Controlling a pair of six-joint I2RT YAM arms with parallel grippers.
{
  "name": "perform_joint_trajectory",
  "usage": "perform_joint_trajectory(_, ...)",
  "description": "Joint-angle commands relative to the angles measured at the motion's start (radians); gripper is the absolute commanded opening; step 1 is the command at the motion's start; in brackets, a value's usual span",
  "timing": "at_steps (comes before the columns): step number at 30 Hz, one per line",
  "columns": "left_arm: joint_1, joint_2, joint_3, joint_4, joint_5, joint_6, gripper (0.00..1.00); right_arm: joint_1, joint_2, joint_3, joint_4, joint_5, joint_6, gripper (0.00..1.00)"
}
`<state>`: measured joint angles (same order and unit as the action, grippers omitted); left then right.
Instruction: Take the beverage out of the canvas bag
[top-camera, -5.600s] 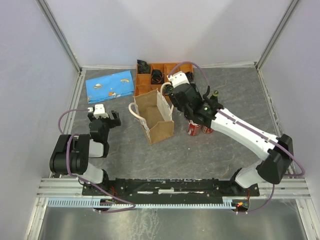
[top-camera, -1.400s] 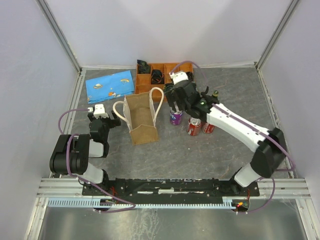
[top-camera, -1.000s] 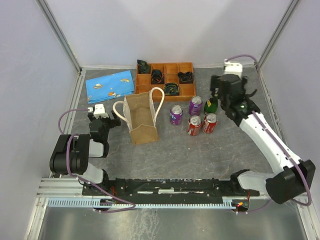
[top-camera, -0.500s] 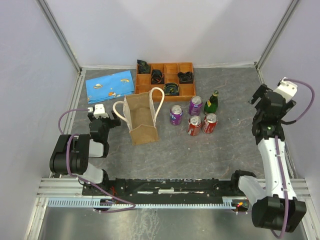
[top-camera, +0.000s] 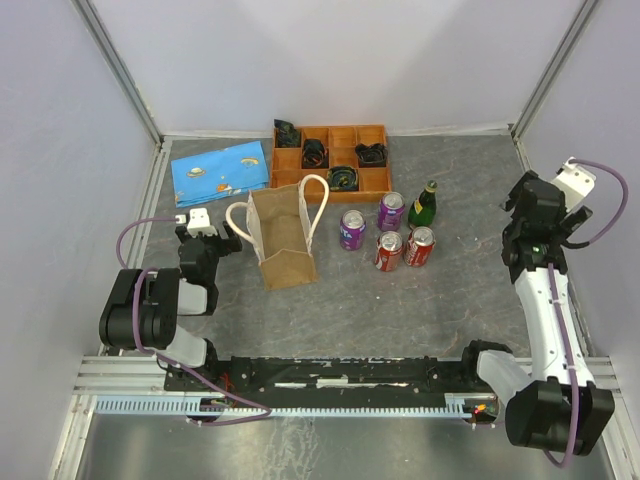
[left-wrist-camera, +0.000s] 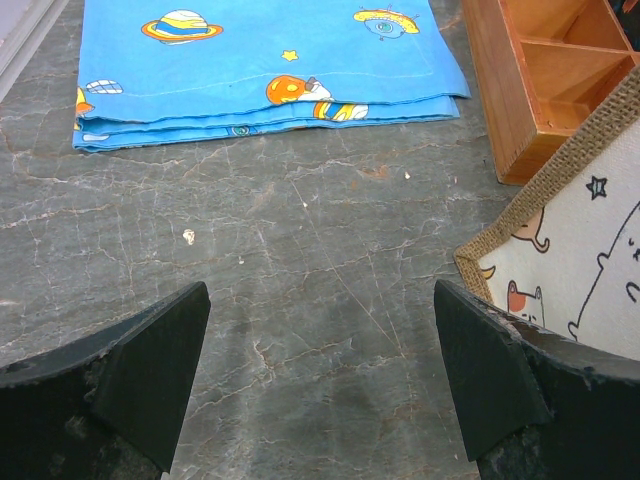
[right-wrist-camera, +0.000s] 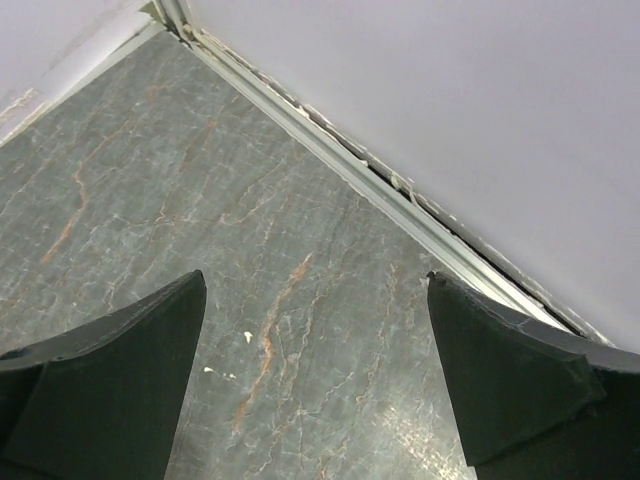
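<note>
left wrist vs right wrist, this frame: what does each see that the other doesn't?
Left wrist only: the blue cloth, a corner of the tray and one side of the bag at the right edge.
Right wrist only: a corner of the table where two walls meet.
Both: grey table seen through an open, empty claw, the left claw and the right claw.

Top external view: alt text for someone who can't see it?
A tan canvas bag stands upright mid-table, with four drink cans and a green bottle to its right. The left claw and right claw are open and empty.
</note>
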<state>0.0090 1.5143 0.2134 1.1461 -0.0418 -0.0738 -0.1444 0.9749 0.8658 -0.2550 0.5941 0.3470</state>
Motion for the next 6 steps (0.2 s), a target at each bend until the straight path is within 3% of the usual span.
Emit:
perform_joint_trajectory(1,-0.005,0.005,0.02,0.033,0.014,0.049,0.99,0.002,-0.023,0.028,0.006,0.057,0.041,0.99)
perform_joint_trajectory(6,-0.003,0.005,0.021,0.033,0.013,0.048,0.99,0.002,-0.076,-0.016,0.062,0.073,0.04,0.99)
